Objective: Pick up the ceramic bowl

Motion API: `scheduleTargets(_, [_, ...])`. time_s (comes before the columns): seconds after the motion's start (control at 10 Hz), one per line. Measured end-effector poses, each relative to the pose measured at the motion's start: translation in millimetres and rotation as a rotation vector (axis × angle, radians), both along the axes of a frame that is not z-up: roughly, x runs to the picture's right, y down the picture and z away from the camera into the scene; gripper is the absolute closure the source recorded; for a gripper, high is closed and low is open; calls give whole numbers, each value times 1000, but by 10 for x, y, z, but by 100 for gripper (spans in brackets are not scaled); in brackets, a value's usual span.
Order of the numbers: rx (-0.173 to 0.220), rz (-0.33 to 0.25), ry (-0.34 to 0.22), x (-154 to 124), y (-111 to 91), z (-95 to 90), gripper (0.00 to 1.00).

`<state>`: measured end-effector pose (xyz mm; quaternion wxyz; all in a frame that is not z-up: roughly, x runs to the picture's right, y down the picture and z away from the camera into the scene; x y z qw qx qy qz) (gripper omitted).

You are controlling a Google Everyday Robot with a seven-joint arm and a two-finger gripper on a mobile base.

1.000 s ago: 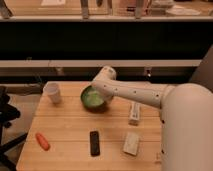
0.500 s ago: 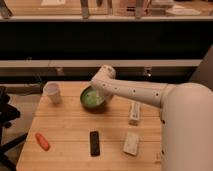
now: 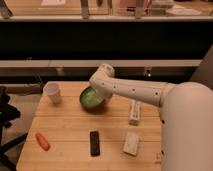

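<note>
The ceramic bowl (image 3: 90,99) is dark green outside and paler green inside. It is held tilted just above the wooden table (image 3: 65,125) at the far middle, to the right of the white cup (image 3: 52,92). My white arm reaches in from the right. My gripper (image 3: 102,93) is at the bowl's right rim, hidden behind the rounded wrist.
An orange carrot-like thing (image 3: 43,141) lies at the front left. A black rectangular object (image 3: 94,143) lies at the front middle. A white packet (image 3: 132,143) and a white bar (image 3: 134,112) lie to the right. An office chair (image 3: 6,117) stands at the left edge.
</note>
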<state>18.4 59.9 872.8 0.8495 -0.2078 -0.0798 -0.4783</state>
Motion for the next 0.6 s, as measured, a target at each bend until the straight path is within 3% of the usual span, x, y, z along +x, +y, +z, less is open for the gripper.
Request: scheduleTargets(0.6, [3,-37,-18,-25,-53,-72,100])
